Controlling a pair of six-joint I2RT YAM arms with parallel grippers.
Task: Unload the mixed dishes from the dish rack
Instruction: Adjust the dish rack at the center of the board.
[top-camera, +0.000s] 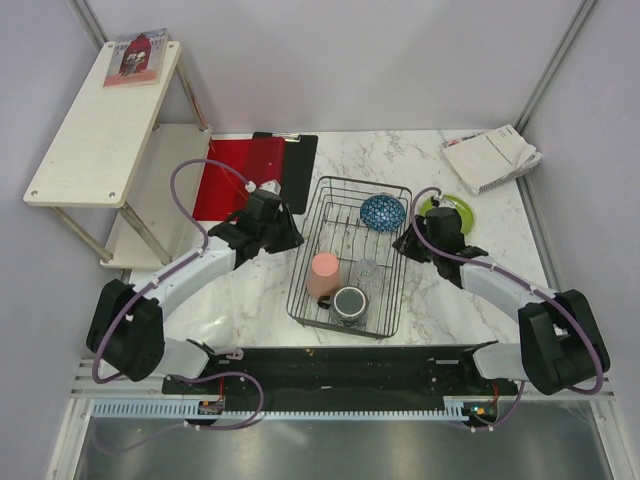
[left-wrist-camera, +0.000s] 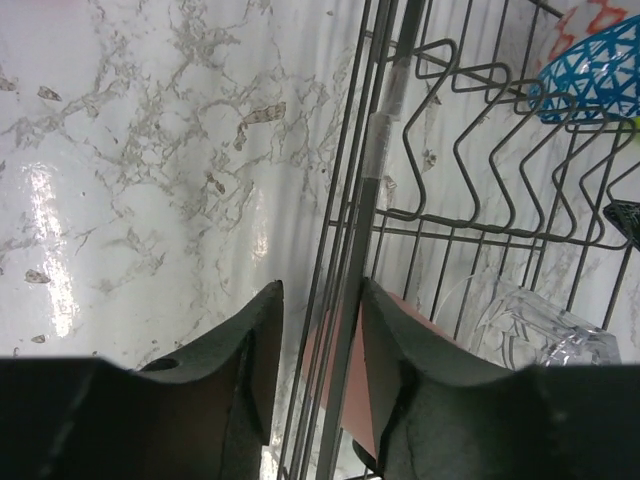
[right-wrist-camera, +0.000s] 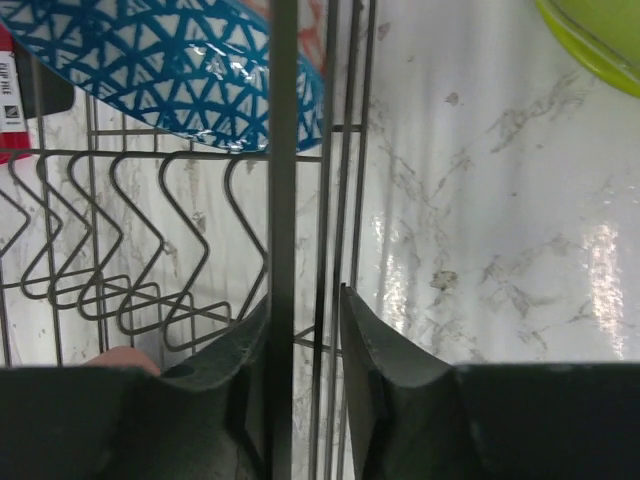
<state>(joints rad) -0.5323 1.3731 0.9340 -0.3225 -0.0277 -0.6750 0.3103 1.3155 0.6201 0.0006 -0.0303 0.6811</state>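
dish rack (top-camera: 365, 181): we're counting five dishes sitting inside: blue bowl (top-camera: 382, 211), red-and-white bowl, pink cup (top-camera: 323, 275), grey mug (top-camera: 350, 303), glass (top-camera: 368, 272)
left hand (left-wrist-camera: 318, 300): straddling its left rim, fingers apart
right hand (right-wrist-camera: 305, 300): straddling right rim, can't tell if clamping
lime-green plate (top-camera: 452, 207): lying out on the table (top-camera: 260, 290), done

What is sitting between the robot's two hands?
The black wire dish rack: left hand and right hand each straddle a side wall. Bare bars span that stretch; the blue patterned bowl sits just beyond it. The top view shows this.
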